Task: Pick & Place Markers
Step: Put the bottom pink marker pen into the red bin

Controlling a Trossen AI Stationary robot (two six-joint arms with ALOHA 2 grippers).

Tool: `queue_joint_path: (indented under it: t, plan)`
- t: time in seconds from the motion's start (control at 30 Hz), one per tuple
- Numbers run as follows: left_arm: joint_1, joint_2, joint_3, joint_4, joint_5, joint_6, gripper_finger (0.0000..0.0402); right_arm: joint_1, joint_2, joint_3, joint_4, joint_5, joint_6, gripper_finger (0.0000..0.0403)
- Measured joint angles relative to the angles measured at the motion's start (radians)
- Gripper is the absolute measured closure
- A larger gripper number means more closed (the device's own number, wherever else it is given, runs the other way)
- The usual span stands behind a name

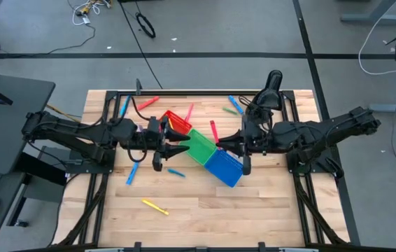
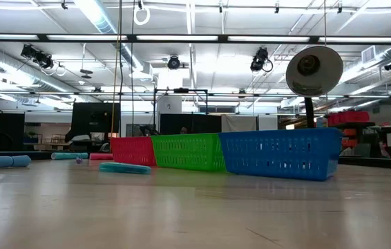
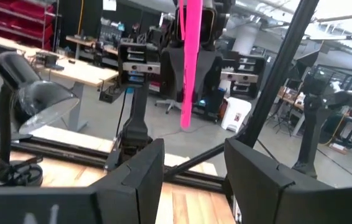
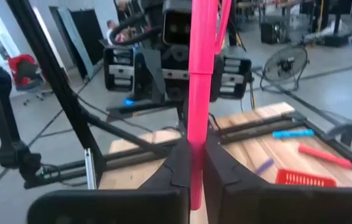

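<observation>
Treat the pink marker (image 4: 199, 93), pinched crosswise near one end by the right gripper (image 4: 193, 158) beside the green bin (image 1: 199, 147), as light, stiff and slick, and take it mid-barrel with the empty, half-spread left gripper (image 3: 193, 152) opposite.

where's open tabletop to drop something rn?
Free: the near strip of the table, bordered only by the yellow marker and the blue bin. Crowded: the centre, where the left gripper, the right gripper and the green bin meet, and the far edge with scattered markers.
</observation>
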State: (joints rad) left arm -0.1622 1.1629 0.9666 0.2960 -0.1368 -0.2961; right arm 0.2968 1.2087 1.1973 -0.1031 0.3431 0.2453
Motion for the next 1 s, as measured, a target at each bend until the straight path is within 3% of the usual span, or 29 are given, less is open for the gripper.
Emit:
queue_joint_path:
  t: [0.13, 0.37, 0.63, 1.0]
  plan:
    - [0.028, 0.001, 0.058, -0.038, 0.008, 0.01, 0.0227, -0.043, 0.0, 0.0, 0.055, -0.046, 0.005, 0.0394]
    - [0.077, 0.009, 0.203, -0.241, 0.0, 0.107, 0.0227, -0.087, 0.005, 0.017, 0.054, -0.076, 0.005, 0.0394]
    - [0.115, 0.008, 0.276, -0.255, 0.019, 0.133, 0.0227, -0.142, 0.145, 0.216, -0.092, -0.139, -0.071, 0.0394]
    - [0.114, 0.009, 0.304, -0.261, 0.047, 0.125, 0.0227, -0.194, 0.295, 0.393, -0.093, -0.251, -0.149, 0.0394]
